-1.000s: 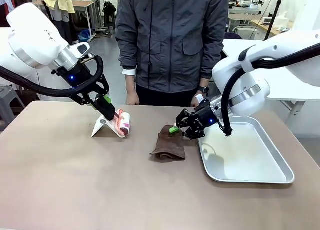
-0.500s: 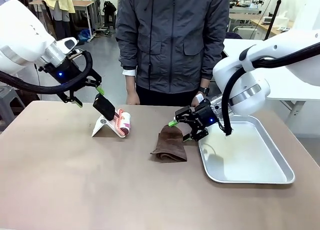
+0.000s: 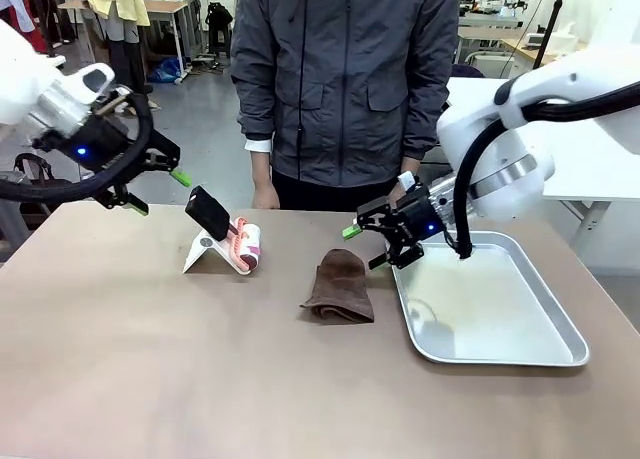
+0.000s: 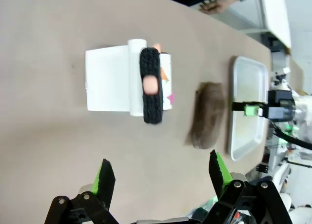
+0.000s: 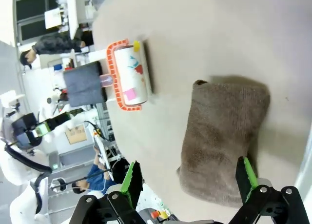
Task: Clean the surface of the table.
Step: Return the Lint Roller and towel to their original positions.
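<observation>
1. Front view: the table (image 3: 150, 379), a wide brownish-taupe top, spreads across the whole lower part of the scene; everything below is placed relative to it.
2. A person (image 3: 345, 79) in a grey jacket stands at the table's far edge, one hand (image 3: 265, 195) hanging just above that edge.
3. The metal tray (image 3: 520, 354) lies flat on the table's right portion, shiny and rectangular.
4. The right gripper (image 3: 366, 247) hangs above the table between the tray's near-left corner and the far edge; its fingers are spread wide with nothing between them. In the right wrist view the green pads (image 5: 130, 177) stand well apart over the table.
5. The left gripper (image 3: 158, 192) hovers over the table's far-left edge, clear of the surface, fingers spread and empty.
6. A brown cloth (image 3: 340, 285) lies folded on the table near its middle, just beside the tray's left rim, apart from both grippers.
7. A lint roller (image 3: 246, 247) rests on a white stand (image 3: 203, 253) on the table's left-centre, its black handle (image 3: 208, 212) tilted up toward the left gripper.
</observation>
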